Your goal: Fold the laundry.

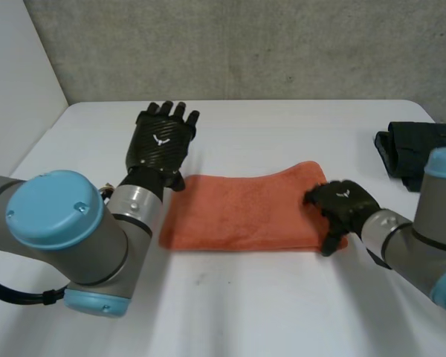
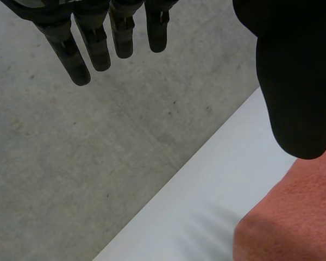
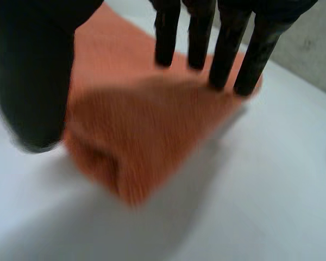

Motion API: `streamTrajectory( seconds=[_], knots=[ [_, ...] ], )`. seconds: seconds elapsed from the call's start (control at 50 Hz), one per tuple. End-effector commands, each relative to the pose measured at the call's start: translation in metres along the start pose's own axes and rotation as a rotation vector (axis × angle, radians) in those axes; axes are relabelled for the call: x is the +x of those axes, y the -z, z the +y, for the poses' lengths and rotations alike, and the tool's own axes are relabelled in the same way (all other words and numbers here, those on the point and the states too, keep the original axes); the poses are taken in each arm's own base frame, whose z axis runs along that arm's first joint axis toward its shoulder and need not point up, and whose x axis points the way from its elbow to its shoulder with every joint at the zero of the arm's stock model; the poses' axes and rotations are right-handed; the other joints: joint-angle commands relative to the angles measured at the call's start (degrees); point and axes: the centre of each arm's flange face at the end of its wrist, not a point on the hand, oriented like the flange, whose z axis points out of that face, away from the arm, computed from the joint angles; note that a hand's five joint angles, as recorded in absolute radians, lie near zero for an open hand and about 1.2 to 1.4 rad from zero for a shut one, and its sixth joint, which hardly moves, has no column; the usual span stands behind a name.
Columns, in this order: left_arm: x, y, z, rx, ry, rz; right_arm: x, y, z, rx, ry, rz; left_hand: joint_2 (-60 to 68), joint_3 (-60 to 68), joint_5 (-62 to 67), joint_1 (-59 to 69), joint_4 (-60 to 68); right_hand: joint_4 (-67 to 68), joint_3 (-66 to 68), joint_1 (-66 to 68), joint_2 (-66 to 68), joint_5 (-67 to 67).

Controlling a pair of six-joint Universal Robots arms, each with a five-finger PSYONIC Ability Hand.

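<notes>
**Right hand** (image 1: 340,202): open. Its fingers (image 3: 227,49) are straight, with the tips resting on the upper face of an orange terry towel (image 1: 241,212) that is folded into a long flat band. The thumb is spread apart from them at the near corner of that end, and whether it touches the cloth cannot be told. Nothing is pinched.

**Towel:** it lies on the white table (image 1: 282,297), starting under the right palm and stretching away toward the left hand (image 1: 162,141). Its long axis runs from hand to hand.

**Left hand:** open, with straight fingers. It is raised just past the far corner of the towel's other end, and that corner lies below its thumb, apart from it.

**Relation governing the next move:** the right hand is the nearer one, being already on the cloth. A fold along the long axis would likely carry this end toward the left hand, and it calls for the thumb to close on the edge first.

**Beyond the right hand:** on the side away from the towel, a dark folded cloth (image 1: 416,152) lies well apart.
</notes>
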Motion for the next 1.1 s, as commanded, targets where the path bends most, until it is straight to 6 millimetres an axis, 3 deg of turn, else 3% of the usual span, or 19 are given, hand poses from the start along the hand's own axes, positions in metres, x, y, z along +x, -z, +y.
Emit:
streamTrajectory(
  seconds=[0.02,0.12,0.22,0.26,0.34,0.36,0.44,0.5,0.52,0.58,0.62,0.66,0.72,0.74,0.8,0.82,0.9,0.98,1.1],
  knots=[
    [0.004,-0.001,0.001,-0.002,0.002,0.006,0.015,-0.013,0.021,-0.026,0.044,0.043,-1.51,-1.85,-2.44,-0.85,-1.5,56.53,55.59,59.15,55.64,56.25],
    [0.004,0.003,0.002,-0.009,0.001,0.008,0.02,-0.013,0.018,-0.013,0.111,0.089,-1.51,-1.85,-2.44,-0.85,-1.5,56.64,55.71,59.27,55.76,56.37],
    [-0.003,0.004,-0.001,-0.017,-0.003,-0.002,0.032,0.0,-0.026,0.105,0.298,0.192,-1.51,-1.85,-2.44,-0.85,-1.5,56.64,55.71,59.27,55.76,56.37],
    [-0.009,0.005,-0.004,-0.017,-0.002,-0.012,0.028,0.0,-0.035,0.122,0.363,0.202,-1.51,-1.85,-2.44,-0.85,-1.5,56.64,55.71,59.27,55.76,56.37],
    [-0.024,0.002,-0.005,-0.033,-0.003,-0.048,-0.025,-0.001,-0.066,0.218,0.544,0.139,-1.51,-1.85,-2.44,-0.85,-1.5,56.64,55.71,59.27,55.76,56.37],
    [-0.026,0.002,-0.005,-0.036,-0.004,-0.052,-0.053,-0.001,-0.078,0.274,0.614,0.101,-1.51,-1.85,-2.44,-0.85,-1.5,56.64,55.71,59.27,55.76,56.37],
    [-0.036,0.001,-0.01,-0.026,-0.001,-0.079,-0.105,0.002,-0.091,0.375,0.739,0.0,-1.68,-2.02,-2.61,-1.02,-1.67,56.64,55.71,59.27,55.76,56.37],
    [-0.048,-0.002,-0.012,-0.022,0.006,-0.116,-0.134,0.001,-0.086,0.417,0.806,-0.085,-1.51,-1.85,-2.44,-0.85,-1.5,56.64,55.71,59.27,55.76,56.37],
    [-0.051,-0.003,-0.012,-0.022,0.01,-0.129,-0.152,-0.001,-0.076,0.436,0.845,-0.158,-1.51,-1.85,-2.44,-0.85,-1.5,56.64,55.71,59.27,55.76,56.37],
    [-0.06,-0.006,-0.014,-0.022,0.038,-0.172,-0.179,0.0,-0.064,0.475,0.897,-0.265,-1.51,-1.85,-2.44,-0.85,-1.5,56.64,55.71,59.27,55.76,56.37],
    [-0.062,-0.007,-0.014,-0.022,0.065,-0.191,-0.188,0.002,-0.062,0.502,0.892,-0.31,-1.51,-1.85,-2.44,-0.85,-1.5,39.11,38.17,41.73,38.22,38.83],
    [-0.062,-0.007,-0.016,-0.016,0.08,-0.195,-0.188,0.003,-0.064,0.506,0.868,-0.314,-1.51,-1.85,-2.44,-0.85,-1.5,33.19,32.25,35.81,32.3,32.91],
    [-0.061,-0.01,-0.018,-0.006,0.107,-0.194,-0.179,0.004,-0.074,0.481,0.711,-0.295,-1.51,-1.85,-2.44,-0.85,-1.5,-0.87,-1.8,1.75,-1.75,-1.15],
    [-0.061,-0.01,-0.018,-0.007,0.108,-0.195,-0.166,0.0,-0.079,0.449,0.585,-0.265,-1.51,-1.85,-2.44,-0.85,-1.5,-13.36,-14.29,-10.73,-14.24,-13.63],
    [-0.056,-0.011,-0.022,0.008,0.125,-0.181,-0.131,-0.009,-0.084,0.387,0.37,-0.191,-1.35,-1.68,-2.27,-0.68,-1.34,-13.36,-14.29,-10.73,-14.24,-13.63],
    [-0.048,-0.012,-0.023,0.014,0.137,-0.158,-0.108,-0.013,-0.087,0.361,0.226,-0.145,-1.18,-1.52,-2.11,-0.52,-1.17,-13.36,-14.29,-10.73,-14.24,-13.63],
    [-0.016,-0.01,-0.025,0.012,0.189,-0.072,-0.067,-0.008,-0.099,0.335,-0.08,-0.091,-0.34,-0.68,-1.27,0.32,-0.33,-13.36,-14.29,-10.73,-14.24,-13.63],
    [0.006,-0.003,-0.029,-0.018,0.258,0.009,-0.05,-0.006,-0.096,0.261,-0.247,-0.09,-0.34,-0.67,-1.26,0.33,-0.33,-13.36,-14.29,-10.73,-14.24,-13.63],
    [0.035,-0.001,-0.017,-0.102,0.362,0.15,-0.041,-0.019,-0.084,0.176,-0.28,-0.072,2.02,1.68,1.09,2.68,2.02,-13.36,-14.29,-10.73,-14.24,-13.63]
  ],
)
